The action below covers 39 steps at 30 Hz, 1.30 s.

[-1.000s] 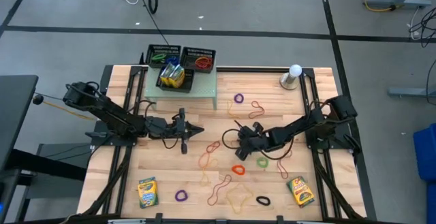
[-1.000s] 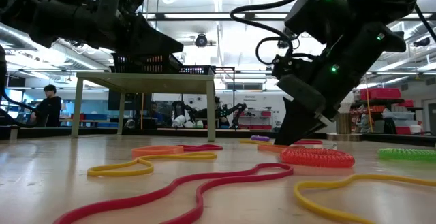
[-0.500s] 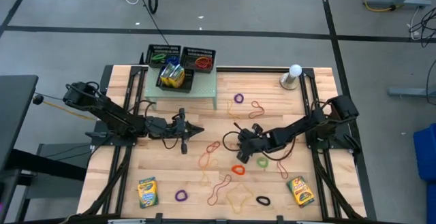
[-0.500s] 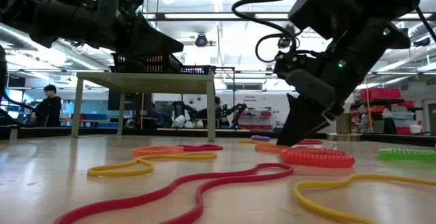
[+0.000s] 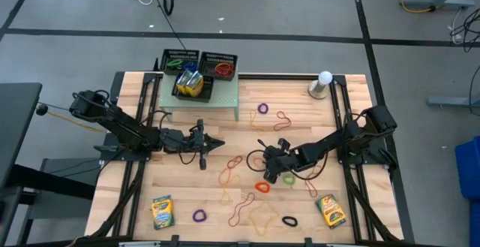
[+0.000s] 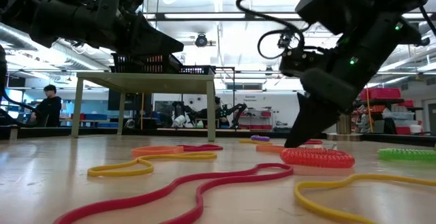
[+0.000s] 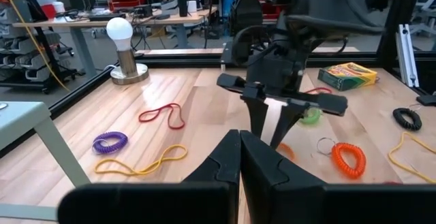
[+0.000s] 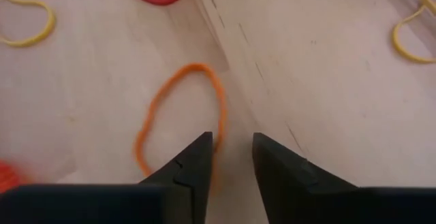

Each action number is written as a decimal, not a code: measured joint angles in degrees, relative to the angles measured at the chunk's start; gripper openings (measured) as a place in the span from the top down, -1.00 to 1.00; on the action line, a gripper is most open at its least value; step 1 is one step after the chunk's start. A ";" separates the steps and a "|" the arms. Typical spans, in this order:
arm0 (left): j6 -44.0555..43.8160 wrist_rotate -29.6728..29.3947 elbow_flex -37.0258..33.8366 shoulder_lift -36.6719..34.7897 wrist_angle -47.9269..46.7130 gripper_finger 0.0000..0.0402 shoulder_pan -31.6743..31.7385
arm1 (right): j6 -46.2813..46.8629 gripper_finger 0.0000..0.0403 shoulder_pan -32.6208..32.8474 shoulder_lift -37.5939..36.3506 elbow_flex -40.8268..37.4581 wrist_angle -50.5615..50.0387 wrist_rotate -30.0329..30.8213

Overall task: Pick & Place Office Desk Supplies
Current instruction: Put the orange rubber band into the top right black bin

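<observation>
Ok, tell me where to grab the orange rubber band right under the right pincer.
Take the orange rubber band at its long side nearest the open right pincer, coming straight down. It lies flat as a narrow loop, so one finger probably goes inside, one outside.

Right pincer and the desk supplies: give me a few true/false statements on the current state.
1. The right pincer is open above an orange rubber band. True.
2. The left pincer is wide open. False: its fingers are shut together.
3. A crayon box lies near the table's front left corner. True.
4. The right pincer holds a crayon box. False: nothing sits between its fingers.
5. The black mesh trays sit on a small raised table. True.
</observation>
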 joint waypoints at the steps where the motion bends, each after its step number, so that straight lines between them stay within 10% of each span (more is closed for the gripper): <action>1: 0.00 0.00 0.00 0.00 0.02 0.95 0.00 | -0.34 0.46 -0.30 0.35 0.02 0.54 -0.15; 19: 0.00 0.00 0.00 0.00 -0.03 0.95 0.00 | -9.12 0.94 -5.94 -2.19 2.11 -1.04 -4.97; 33: -0.01 0.00 0.00 0.00 -0.02 0.95 0.00 | -22.46 0.97 -13.48 -3.17 33.09 -30.22 5.29; 39: -0.01 0.01 0.00 0.00 -0.02 0.95 0.00 | -27.76 0.97 -22.21 -3.21 42.76 -27.73 8.12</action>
